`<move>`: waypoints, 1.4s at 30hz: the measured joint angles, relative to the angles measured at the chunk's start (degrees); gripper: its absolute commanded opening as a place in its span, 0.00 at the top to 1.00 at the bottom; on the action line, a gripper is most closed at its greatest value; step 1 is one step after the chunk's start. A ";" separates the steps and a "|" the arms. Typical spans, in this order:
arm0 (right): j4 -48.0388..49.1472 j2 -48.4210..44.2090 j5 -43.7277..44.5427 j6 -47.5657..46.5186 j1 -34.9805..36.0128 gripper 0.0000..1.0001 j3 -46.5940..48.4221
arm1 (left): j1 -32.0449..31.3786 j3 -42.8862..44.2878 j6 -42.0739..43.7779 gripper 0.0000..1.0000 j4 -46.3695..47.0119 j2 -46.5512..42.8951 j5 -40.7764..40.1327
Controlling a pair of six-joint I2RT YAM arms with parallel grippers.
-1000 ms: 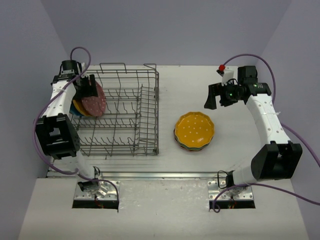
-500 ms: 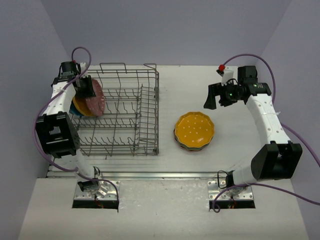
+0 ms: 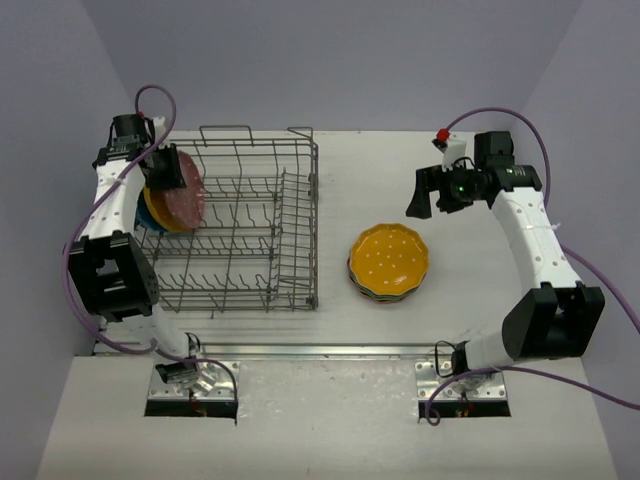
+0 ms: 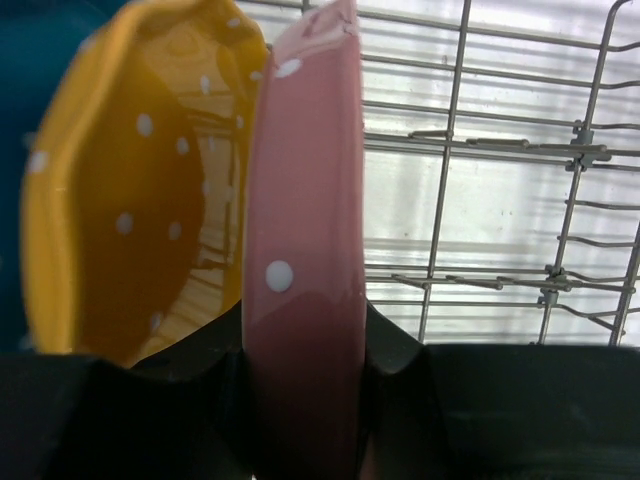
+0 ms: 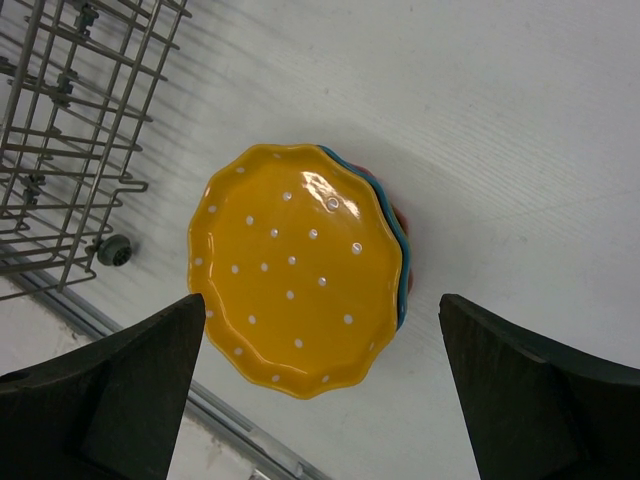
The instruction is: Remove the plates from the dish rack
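The grey wire dish rack (image 3: 250, 235) stands on the left of the table. At its left end a pink-red plate (image 3: 183, 195) stands on edge, with an orange-yellow plate (image 3: 160, 215) and a blue one behind it. My left gripper (image 3: 165, 172) is shut on the pink-red plate's rim (image 4: 305, 300), with the orange-yellow plate (image 4: 140, 190) right beside it. A stack of plates with an orange-yellow one on top (image 3: 388, 260) lies on the table right of the rack. My right gripper (image 3: 432, 195) is open and empty, high above that stack (image 5: 295, 265).
The rack's raised wire sides (image 3: 300, 215) and upright tines (image 4: 520, 220) surround the held plate. A corner of the rack (image 5: 70, 130) shows in the right wrist view. A red-topped white object (image 3: 443, 140) sits on the right arm. Purple walls close the table sides.
My left gripper has drawn back toward the rack's far left corner and lifted slightly with the pink-red plate in it. The right arm has not moved.
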 measured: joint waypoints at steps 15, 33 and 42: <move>1.28 -1.40 -5.63 3.40 1.47 0.01 0.55 | -0.26 17.52 -1.01 1.00 -6.89 -7.91 13.81; 26.27 -0.57 -23.21 27.67 15.86 0.01 5.71 | -8.43 7.56 -11.12 1.00 -2.50 -20.09 52.59; 30.46 7.85 -24.76 31.51 23.96 0.01 12.21 | -14.71 1.52 -12.03 1.00 -1.99 -20.53 54.73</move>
